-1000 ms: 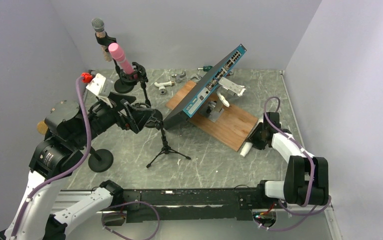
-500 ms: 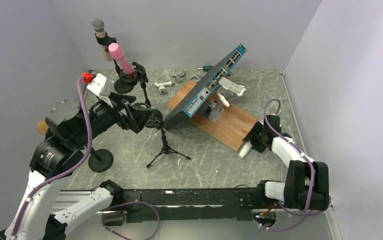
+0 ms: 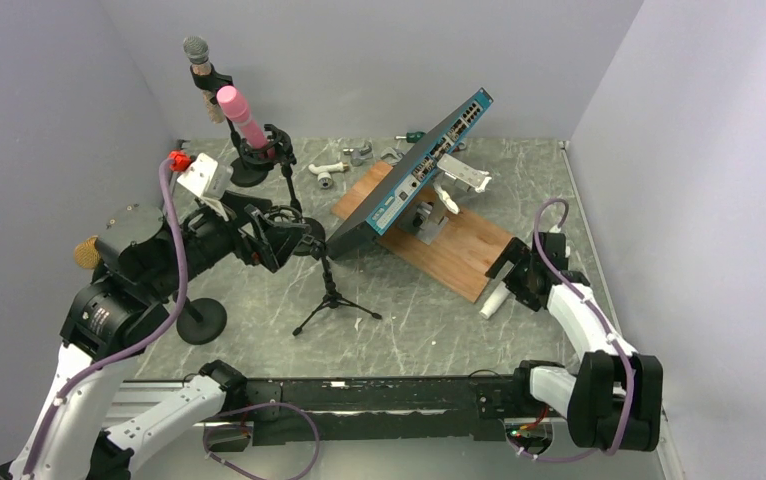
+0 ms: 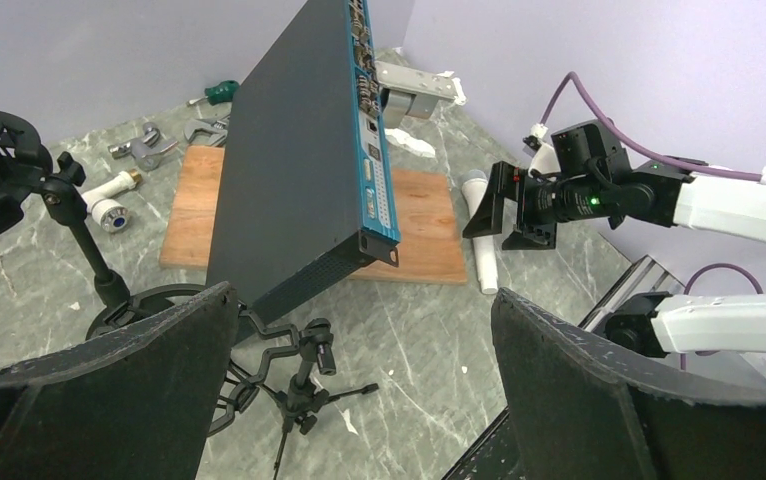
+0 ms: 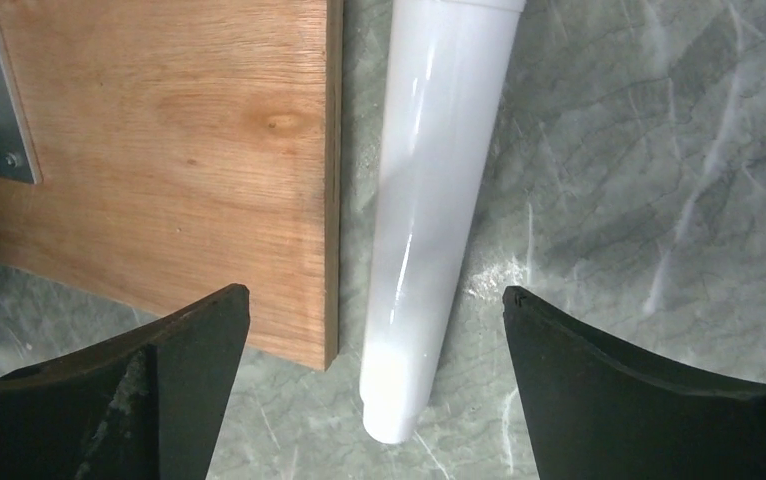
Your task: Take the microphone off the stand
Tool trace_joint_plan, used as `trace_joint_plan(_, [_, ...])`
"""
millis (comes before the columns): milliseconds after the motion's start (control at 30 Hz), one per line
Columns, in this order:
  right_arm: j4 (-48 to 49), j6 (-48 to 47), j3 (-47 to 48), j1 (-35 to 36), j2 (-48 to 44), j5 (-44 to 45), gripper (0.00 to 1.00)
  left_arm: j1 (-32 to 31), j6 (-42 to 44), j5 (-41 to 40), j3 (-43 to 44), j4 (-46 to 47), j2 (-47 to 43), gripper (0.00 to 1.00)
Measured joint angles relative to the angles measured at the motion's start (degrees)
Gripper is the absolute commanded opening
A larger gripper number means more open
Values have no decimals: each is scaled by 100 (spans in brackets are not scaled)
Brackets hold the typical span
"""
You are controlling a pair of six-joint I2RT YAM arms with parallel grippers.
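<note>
At 9 o'clock on the counter (image 3: pixel 409 325) the left tool (image 3: pixel 284 235) hovers with its jaws spread wide and nothing between them. It hangs just above the small tripod stand (image 3: pixel 331 290), whose clip looks empty. Behind it, at 11 o'clock, a pink microphone (image 3: pixel 239 115) and a grey microphone (image 3: pixel 196 50) each sit upright in a stand of their own.

In the middle a network switch (image 3: pixel 409 175) leans steeply over a wooden board (image 5: pixel 159 150).

At 4 o'clock the white microphone (image 5: pixel 429 200) lies flat on the counter, along the board's near edge. It is just beside that edge, and whether it touches cannot be told. The right tool (image 5: pixel 374 295) hangs over it with both fingers well apart, gripping nothing and clear of the barrel on each side.

Judged from this, the removal is not finished: the microphone lies loose between the open fingers. The next move calls for the right tool to close squarely on the microphone, so that neither finger rolls the barrel.

Room is tight toward 9 o'clock, where the board's edge and the overhanging switch stand. The side wall (image 3: pixel 699 200) closes in at 3 o'clock. The bare counter toward 6 o'clock is the open way out.
</note>
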Motion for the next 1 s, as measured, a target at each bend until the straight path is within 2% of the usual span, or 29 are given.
trace_joint_plan(367, [-651, -55, 308, 96, -651, 262, 100, 0, 0, 15, -33, -11, -33, 100])
trace_joint_plan(500, [-901, -17, 461, 498, -896, 505, 100, 0, 0, 66, -111, -4, 2, 99])
trace_joint_plan(567, [-953, 98, 483, 1064, -1008, 612, 100, 0, 0, 94, -142, -11, 52, 99])
trace_joint_plan(767, [-743, 938, 479, 3386, -1032, 538, 99, -2, 2, 153, -146, -13, 225, 99])
trace_joint_plan(900, [247, 1784, 256, 4732, -1093, 409, 97, -2, 2, 151, -170, -11, 258, 99])
trace_joint_plan(1000, [1587, 2345, -127, 5484, -1029, 382, 89, -2, 2, 151, -216, -11, 245, 99])
